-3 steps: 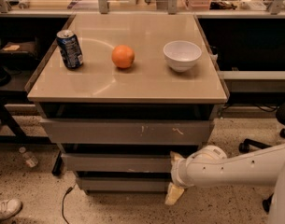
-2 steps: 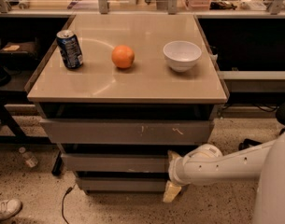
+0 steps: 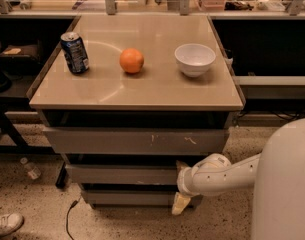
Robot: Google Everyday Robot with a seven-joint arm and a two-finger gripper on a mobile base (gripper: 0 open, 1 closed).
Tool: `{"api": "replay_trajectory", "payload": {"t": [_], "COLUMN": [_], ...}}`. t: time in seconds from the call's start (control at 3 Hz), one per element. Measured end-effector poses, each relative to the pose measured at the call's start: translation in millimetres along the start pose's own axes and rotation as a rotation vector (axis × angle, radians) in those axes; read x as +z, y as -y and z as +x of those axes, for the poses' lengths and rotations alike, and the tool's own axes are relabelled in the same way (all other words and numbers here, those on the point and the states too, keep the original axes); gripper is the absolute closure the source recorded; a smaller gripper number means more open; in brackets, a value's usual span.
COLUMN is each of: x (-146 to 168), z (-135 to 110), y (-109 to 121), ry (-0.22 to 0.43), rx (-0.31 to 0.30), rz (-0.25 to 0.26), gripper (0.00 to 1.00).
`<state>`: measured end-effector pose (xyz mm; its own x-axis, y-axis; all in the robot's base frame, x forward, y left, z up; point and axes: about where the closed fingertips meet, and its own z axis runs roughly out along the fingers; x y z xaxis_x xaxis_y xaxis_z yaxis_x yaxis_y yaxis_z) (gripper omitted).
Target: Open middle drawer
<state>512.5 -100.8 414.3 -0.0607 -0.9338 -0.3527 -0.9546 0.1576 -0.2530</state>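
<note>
The middle drawer point(image 3: 119, 174) is a plain grey-brown front in the cabinet, below the taller top front with white scratch marks point(image 3: 137, 141) and above the narrower bottom front point(image 3: 127, 198). It stands slightly out from the cabinet body. My gripper point(image 3: 182, 184) is at the right end of the middle drawer's front, on a white arm point(image 3: 227, 173) reaching in from the right. One pale finger point(image 3: 180, 204) hangs down over the bottom front; another touches the drawer's top right corner.
On the cabinet top point(image 3: 137, 91) stand a blue can point(image 3: 75, 52), an orange point(image 3: 131, 60) and a white bowl point(image 3: 195, 59). A plastic bottle point(image 3: 30, 168), a cable point(image 3: 69, 214) and a shoe point(image 3: 6, 224) lie on the speckled floor at left.
The arm has drawn in toward the cabinet and the gripper has shifted slightly left along the middle drawer's right end. The drawer looks unmoved.
</note>
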Motion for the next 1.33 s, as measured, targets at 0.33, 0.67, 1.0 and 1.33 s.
{"api": "replay_trajectory", "payload": {"t": [0.33, 0.67, 1.0, 1.33], "x": [14.2, 22.7, 16.5, 1.8], "z": [-1.4, -3.9, -6.5, -5.9], "y": [-3.5, -16.3, -43.0, -72.1], "ry": [0.005, -0.011, -0.033, -0.042], "rx": [-0.014, -0.051, -0.088, -0.083], "rz": [-0.015, -0.054, -0.111, -0.168], "gripper": [0.0, 0.0, 0.0, 0.0]}}
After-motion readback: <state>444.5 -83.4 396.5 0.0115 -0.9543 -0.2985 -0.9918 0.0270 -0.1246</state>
